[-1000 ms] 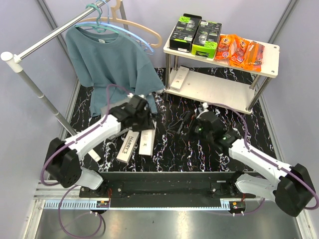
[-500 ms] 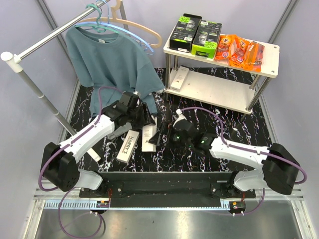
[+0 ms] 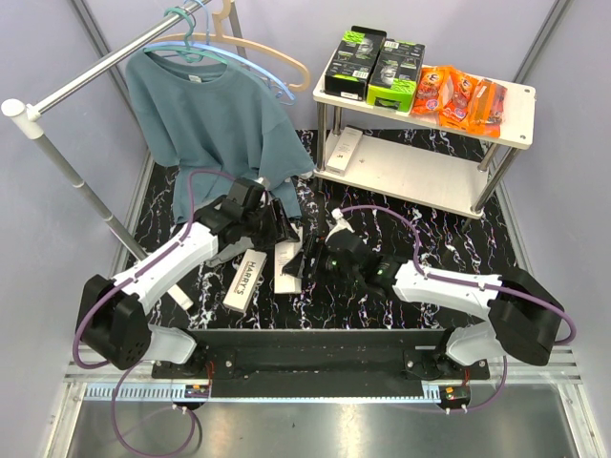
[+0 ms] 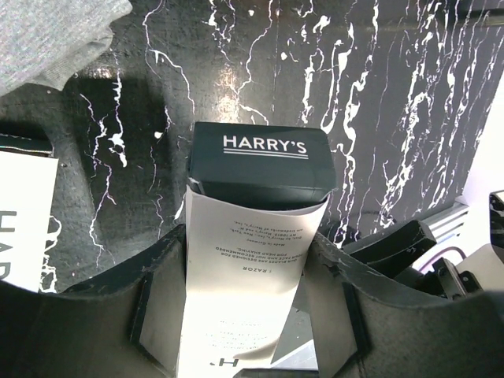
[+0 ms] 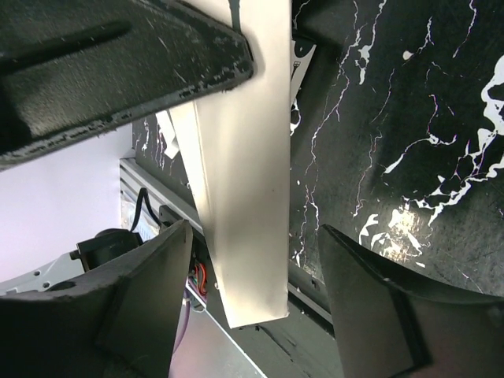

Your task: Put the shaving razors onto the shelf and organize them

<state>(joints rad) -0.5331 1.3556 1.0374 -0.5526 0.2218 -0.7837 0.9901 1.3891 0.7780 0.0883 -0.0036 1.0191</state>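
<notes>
My left gripper [image 4: 248, 307] is shut on a slim white HARRY'S razor box [image 4: 252, 236] with a dark end cap, held tilted above the black marbled table. In the top view this box [image 3: 286, 262] sits between both arms. My right gripper [image 5: 256, 291] is open and straddles the box's free end [image 5: 244, 157], with a gap on each side. A second HARRY'S box [image 3: 246, 280] lies on the table. The shelf [image 3: 520, 114] holds two black-and-lime boxes [image 3: 372, 67] and orange packs [image 3: 458, 95] on top. One white box [image 3: 345, 150] lies on the lower board.
A teal T-shirt [image 3: 215, 124] hangs from a metal rail [image 3: 67, 91] at the back left, with spare hangers beside it. Grey cloth [image 4: 55, 31] shows at the top left of the left wrist view. The table's metal front rail [image 3: 315, 339] runs along the near edge, well clear of both grippers.
My right arm has swung left from mid-table to the box in my left gripper, and its jaws have narrowed around the box's end. The left arm shifted slightly back with the box.
</notes>
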